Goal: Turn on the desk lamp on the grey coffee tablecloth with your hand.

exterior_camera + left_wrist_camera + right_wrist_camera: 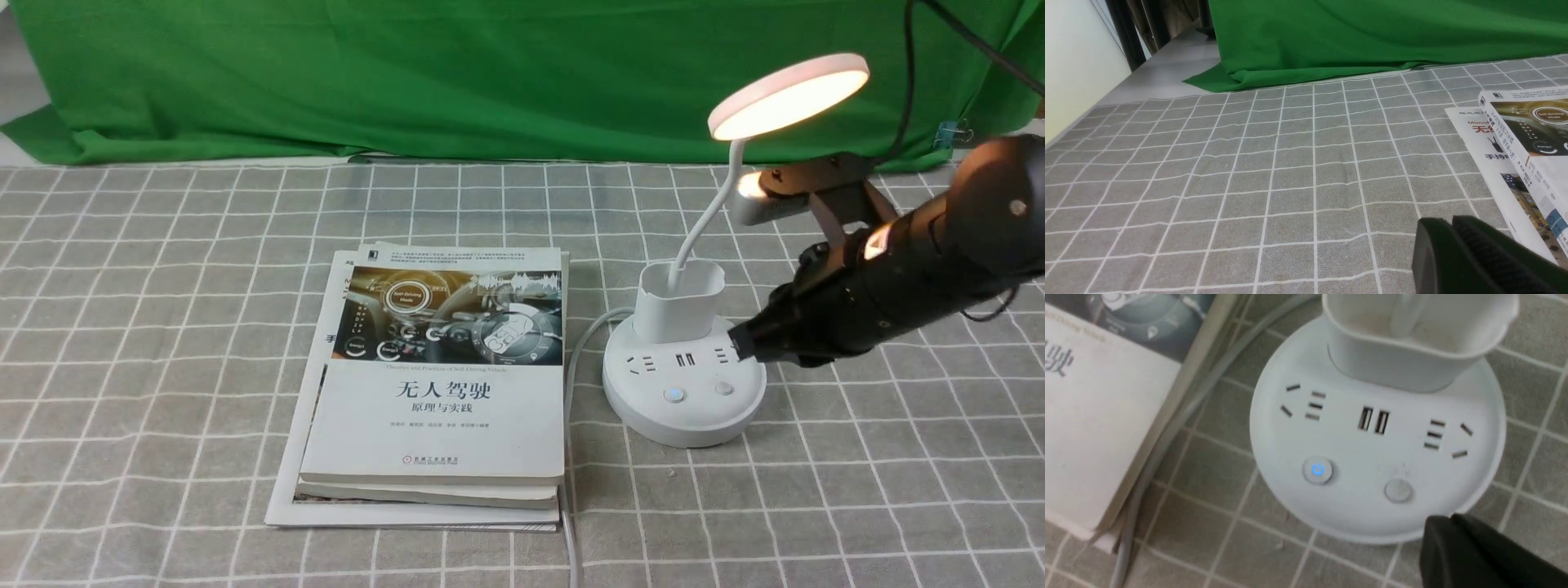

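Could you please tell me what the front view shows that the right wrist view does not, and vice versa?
Front only: the desk lamp's glowing disc head and the green backdrop. Right wrist only: the power symbol on the blue-lit button. Both: the lamp's socket base, its cup holder, the book, the right gripper.

Desk lamp (682, 327): was white; disc head glowed warm yellow-white, one button (1318, 470) lit blue. Grey coffee tablecloth (163, 327): grey-brown, thin white grid. Backdrop cloth (408, 73): plain green. Top book (441, 408): white cover, dark photo panel. Right tool (739, 343): black.
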`<state>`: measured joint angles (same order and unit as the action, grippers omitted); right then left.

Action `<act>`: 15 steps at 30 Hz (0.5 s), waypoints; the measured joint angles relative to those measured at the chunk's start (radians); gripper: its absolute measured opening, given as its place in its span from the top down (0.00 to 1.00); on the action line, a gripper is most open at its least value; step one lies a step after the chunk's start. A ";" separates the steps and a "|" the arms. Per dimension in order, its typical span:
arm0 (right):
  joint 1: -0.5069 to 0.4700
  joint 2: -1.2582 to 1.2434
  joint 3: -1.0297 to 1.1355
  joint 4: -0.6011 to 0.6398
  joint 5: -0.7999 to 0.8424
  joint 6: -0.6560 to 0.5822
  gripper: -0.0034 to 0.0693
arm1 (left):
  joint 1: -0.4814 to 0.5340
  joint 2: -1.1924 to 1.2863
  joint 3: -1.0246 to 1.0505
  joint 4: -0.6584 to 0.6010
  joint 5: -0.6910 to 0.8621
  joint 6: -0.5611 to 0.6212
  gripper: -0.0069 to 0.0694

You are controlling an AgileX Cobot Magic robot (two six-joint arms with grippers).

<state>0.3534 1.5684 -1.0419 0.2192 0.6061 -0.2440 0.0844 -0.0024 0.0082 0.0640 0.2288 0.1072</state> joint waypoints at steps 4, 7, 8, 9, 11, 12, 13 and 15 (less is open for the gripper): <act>0.000 -0.207 0.144 0.000 -0.025 0.019 0.91 | 0.000 0.000 0.000 0.000 0.000 0.000 0.88; 0.000 -0.359 0.246 0.000 -0.035 0.021 0.91 | 0.000 0.000 0.000 0.000 0.000 0.000 0.88; 0.000 -0.417 0.293 0.000 -0.038 0.024 0.91 | 0.000 0.000 0.000 0.000 0.000 0.000 0.88; 0.000 -0.441 0.300 0.000 -0.038 0.025 0.91 | 0.000 0.000 0.000 0.000 0.000 0.000 0.88; 0.000 -0.569 0.388 0.000 -0.040 0.033 0.91 | 0.000 0.000 0.000 0.000 0.000 0.000 0.88; 0.000 -0.650 0.437 0.000 -0.042 0.037 0.91 | 0.000 0.000 0.000 0.000 0.000 0.000 0.88; 0.000 -0.661 0.443 0.000 -0.042 0.037 0.91 | 0.000 0.000 0.000 0.000 0.000 0.000 0.88; 0.000 -0.810 0.524 0.000 -0.057 0.047 0.91 | 0.000 0.000 0.000 0.000 0.000 0.000 0.88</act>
<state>0.3534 0.7585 -0.5182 0.2192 0.5489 -0.1974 0.0844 -0.0024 0.0082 0.0640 0.2288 0.1071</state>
